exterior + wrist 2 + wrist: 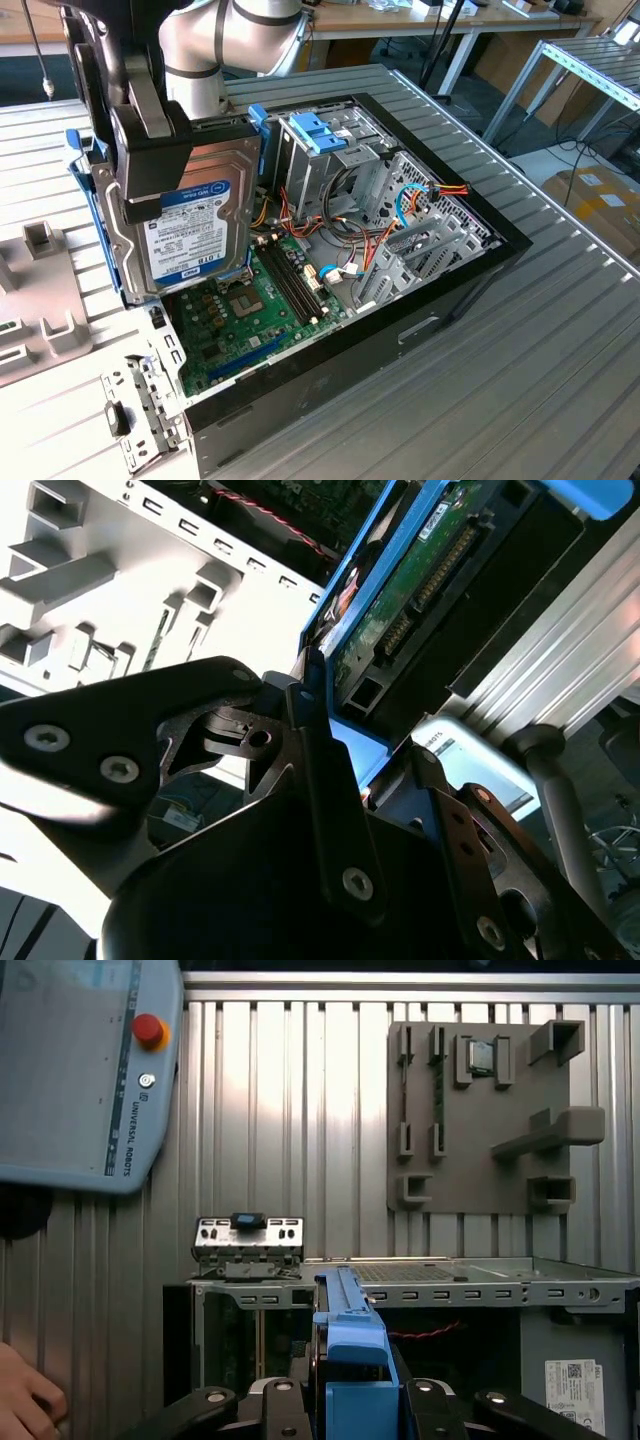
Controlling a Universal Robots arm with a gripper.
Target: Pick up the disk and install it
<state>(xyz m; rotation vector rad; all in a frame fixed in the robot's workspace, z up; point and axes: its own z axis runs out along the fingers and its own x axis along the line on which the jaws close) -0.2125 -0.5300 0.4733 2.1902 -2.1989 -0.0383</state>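
My gripper (150, 165) is shut on the disk (190, 235), a dark-grey hard drive with a white and blue label in a light-blue carrier. The disk hangs tilted, nearly on edge, above the end of the open computer case (450, 290) at the exterior view's left, over the green motherboard (250, 320). In the second wrist view the disk (420, 580) shows its circuit-board side and connector, with the black fingers (320, 750) clamped on the carrier's edge. In the first wrist view the blue carrier (350, 1345) stands edge-on between the gripper's links, over the case's rim (450, 1285).
A drive cage with blue tabs (320, 140) stands at the case's far side, with coloured cables (410, 200) around it. A hinged metal bracket (135, 410) stands folded open on the case's rim. A grey fixture plate (480, 1110), a teach pendant (80, 1070) and a person's hand (25, 1400) are on the ribbed table.
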